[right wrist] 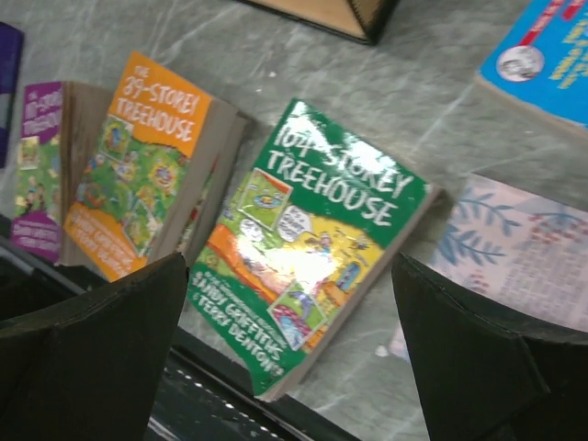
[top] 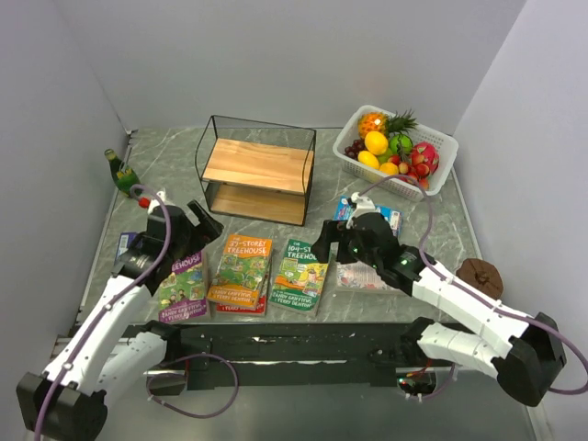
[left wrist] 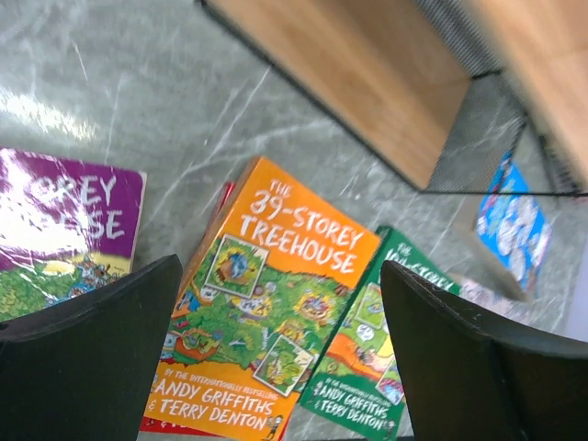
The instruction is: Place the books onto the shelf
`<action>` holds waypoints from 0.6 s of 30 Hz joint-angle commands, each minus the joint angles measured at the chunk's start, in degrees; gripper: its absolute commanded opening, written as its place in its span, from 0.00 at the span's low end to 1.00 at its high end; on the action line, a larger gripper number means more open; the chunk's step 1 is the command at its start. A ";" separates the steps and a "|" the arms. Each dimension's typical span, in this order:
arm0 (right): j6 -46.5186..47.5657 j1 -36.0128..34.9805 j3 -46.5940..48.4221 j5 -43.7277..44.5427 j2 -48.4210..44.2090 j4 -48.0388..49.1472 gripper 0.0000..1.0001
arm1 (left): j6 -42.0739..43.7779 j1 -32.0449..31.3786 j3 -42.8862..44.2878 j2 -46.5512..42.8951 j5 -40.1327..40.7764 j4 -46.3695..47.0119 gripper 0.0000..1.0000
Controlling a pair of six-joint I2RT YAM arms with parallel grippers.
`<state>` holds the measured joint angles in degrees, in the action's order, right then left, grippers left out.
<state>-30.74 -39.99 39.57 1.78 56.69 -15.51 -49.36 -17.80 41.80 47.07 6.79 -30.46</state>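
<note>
Two sets of jaws, both spread wide, both empty. The left gripper (left wrist: 280, 266) hangs over the orange book (left wrist: 271, 312), its dark fingers (left wrist: 92, 358) framing the cover in the wrist view. The right gripper (right wrist: 289, 262) hangs over the green book (right wrist: 308, 239), gripping nothing.

Out from there comes the row: four books lying flat along the lower middle of the overhead frame. The purple book (top: 182, 287) is furthest left, then orange, then green, and the pale pink book (right wrist: 524, 248) sits at the right end, partly under the right arm. Three carry cartoon treehouse art; the pink one has a leafy print. A red edge shows beneath the orange, so another book is stacked under it.

Handling looks tricky. These are thick paperbacks, likely floppy, with glossy covers throwing glare. All but the orange one lie flush on the marbled table (top: 165, 156) with no gap underneath. A pinch from straight above probably finds little to bite. The better bet seems a long edge or the spine, or the green one's lower corner, which appears to reach the table's near lip. Each will likely sag if held by a corner.

In the upper middle of the frame, the shelf (top: 257, 165) stands apart from the row: two light wooden boards in a black wire frame, with no book on it yet. At upper right is a white fruit basket (top: 443, 147), and a blue book (right wrist: 542, 55) lies between it and the pink one.
</note>
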 commanded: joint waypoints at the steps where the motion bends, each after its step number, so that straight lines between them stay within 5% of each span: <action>1: -9.38 -0.80 -2.12 -0.20 1.41 6.45 1.00 | -2.14 -0.48 -3.21 2.32 -5.36 2.68 0.96; 10: -13.81 -2.11 -4.07 -14.79 9.13 20.25 1.00 | -3.55 -1.53 -3.83 11.36 -5.12 3.12 0.98; 18: -16.63 -3.34 1.91 -19.35 24.60 27.53 0.98 | -4.43 -2.06 -4.45 16.30 -0.29 3.21 0.67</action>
<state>-44.62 -42.70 38.04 -13.63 76.66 4.14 -52.47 -19.59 36.88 62.37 3.31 -28.16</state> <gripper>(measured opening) 0.994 0.719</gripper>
